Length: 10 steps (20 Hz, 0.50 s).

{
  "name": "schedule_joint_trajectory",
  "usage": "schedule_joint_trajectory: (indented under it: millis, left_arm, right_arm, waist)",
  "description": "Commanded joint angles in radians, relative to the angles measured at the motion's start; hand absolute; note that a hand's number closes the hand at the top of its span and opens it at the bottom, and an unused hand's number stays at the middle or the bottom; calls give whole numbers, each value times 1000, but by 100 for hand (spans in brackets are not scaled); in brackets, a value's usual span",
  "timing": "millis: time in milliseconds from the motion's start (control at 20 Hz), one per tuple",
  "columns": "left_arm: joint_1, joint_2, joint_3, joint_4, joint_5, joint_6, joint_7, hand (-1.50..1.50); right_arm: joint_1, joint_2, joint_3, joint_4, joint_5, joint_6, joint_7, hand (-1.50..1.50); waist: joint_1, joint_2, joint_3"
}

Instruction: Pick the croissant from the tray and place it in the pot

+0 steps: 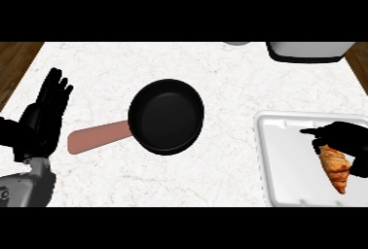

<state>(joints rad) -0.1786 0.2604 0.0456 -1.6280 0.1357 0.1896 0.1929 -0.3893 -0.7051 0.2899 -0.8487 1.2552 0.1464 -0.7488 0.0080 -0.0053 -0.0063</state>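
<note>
Head view of a white marble-patterned counter (pixel 237 63). The croissant (pixel 336 169) is a golden-brown, tapered pastry with ridged segments; it lies lengthwise over the white tray (pixel 280 160) at the right of the counter, its narrow tip pointing toward the lower edge and its upper end covered by the right hand (pixel 345 138). Whether the pastry rests on the tray floor or is raised just above it cannot be told.

The right hand, black, enters from the right edge above the tray. Its fingers are curled down round the upper end of the croissant, with one finger extended to the left over the tray.

The left hand (pixel 45 114) shows near the left edge of the counter, open, fingers straight and pointing up, resting and touching nothing.

The pot named in the task appears as a black frying pan (pixel 167 115) with a reddish-brown handle (pixel 97 137) directed to the lower left. It stands near the middle of the counter, between the two hands and well apart from the tray.

A white appliance (pixel 309 51) is partly visible at the far right corner, with dark wooden floor (pixel 16 58) beyond the counter's edges.
</note>
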Motion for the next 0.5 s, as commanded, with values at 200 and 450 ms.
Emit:
schedule_joint_trajectory:
  millis: [200,450]
  left_arm:
    - [-16,1,15,-13,-17,4,34,0]
    - [-7,-6,0,-2,-4,-14,29,0]
  right_arm:
    - [43,187,48,-116,33,91,111,150]
    - [26,553,49,-149,-64,106,281,150]
  waist:
    - [-18,-1,4]
    - [29,-13,5]
